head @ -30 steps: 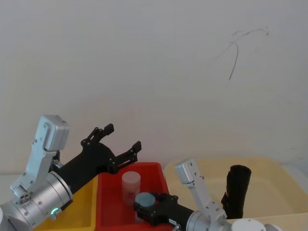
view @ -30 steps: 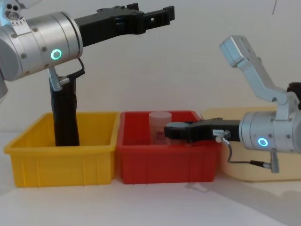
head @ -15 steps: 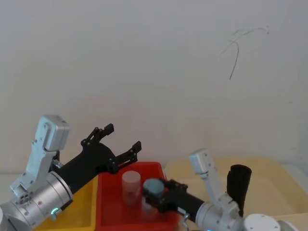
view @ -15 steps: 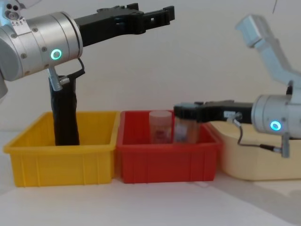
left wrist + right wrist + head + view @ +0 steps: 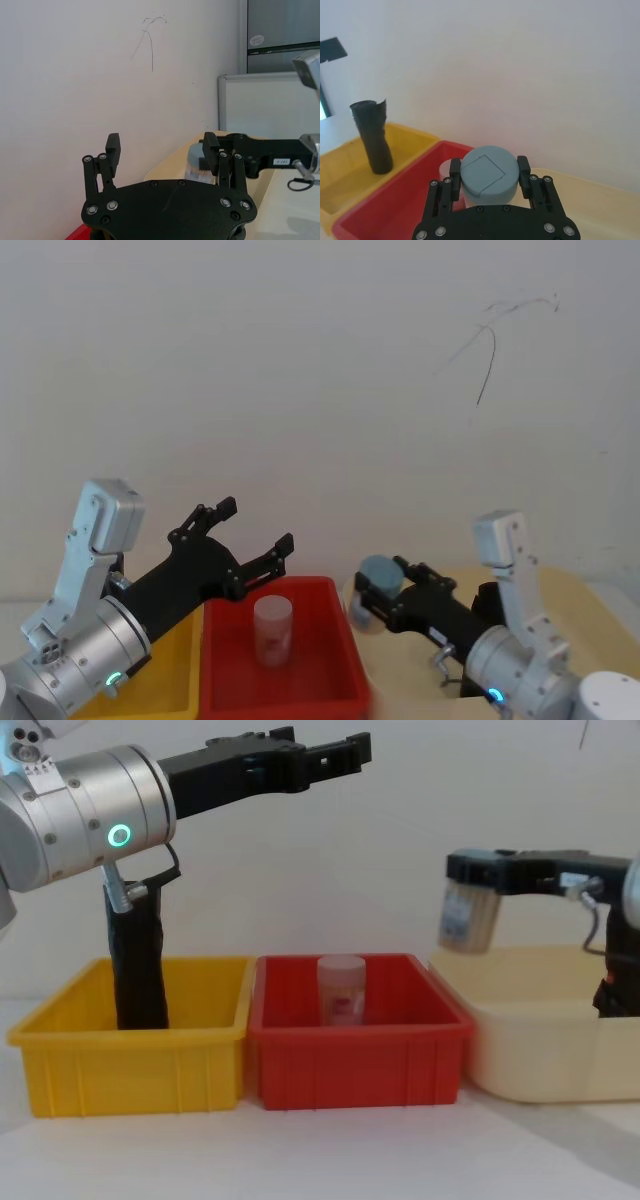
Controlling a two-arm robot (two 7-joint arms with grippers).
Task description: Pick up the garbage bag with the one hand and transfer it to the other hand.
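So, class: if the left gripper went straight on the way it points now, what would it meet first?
Probably the wall. The left gripper, jaws open, points towards it, above and past the jar in the right gripper, though the depth is hard to judge.

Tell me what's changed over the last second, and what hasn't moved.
The right gripper, shut on the blue-lidded jar, lifted it out of the red bin and carried it rightward, over the edge of the cream bin. The left gripper stayed open and raised; the black roll in the yellow bin and the clear jar did not move.
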